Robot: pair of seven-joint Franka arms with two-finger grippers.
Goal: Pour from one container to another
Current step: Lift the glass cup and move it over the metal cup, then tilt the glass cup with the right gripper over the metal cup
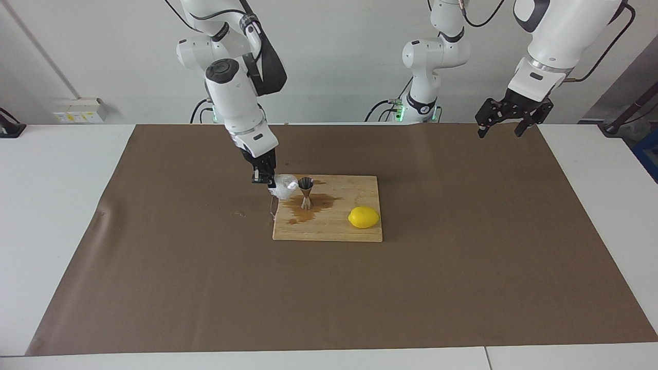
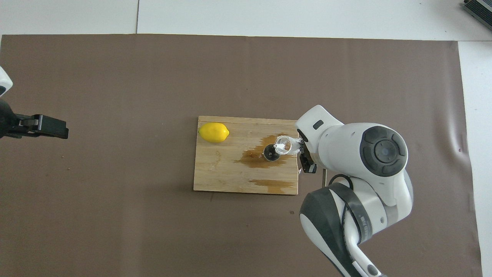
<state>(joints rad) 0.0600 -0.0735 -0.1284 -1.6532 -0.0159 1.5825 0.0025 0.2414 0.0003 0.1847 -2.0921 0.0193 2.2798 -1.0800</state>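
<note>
The right gripper [image 1: 268, 181], clamped on the tilted plastic cup [image 1: 284, 186] just above centre frame, holds its mouth beside the upright jigger [image 1: 306, 191] on the board [image 1: 354, 232]; the left gripper [image 1: 506, 121] waits, fingers spread.

White arms [image 1: 234, 100], black pincers, dark cables.

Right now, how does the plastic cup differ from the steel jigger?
The plastic cup is squat, translucent and crinkly; the steel jigger is shiny, opaque and hourglass-shaped. The cup is held in the air, tipped on its side in the right tool; the jigger stands upright on the stained cutting board. Both are small vessels, about as big as the lemon.
</note>
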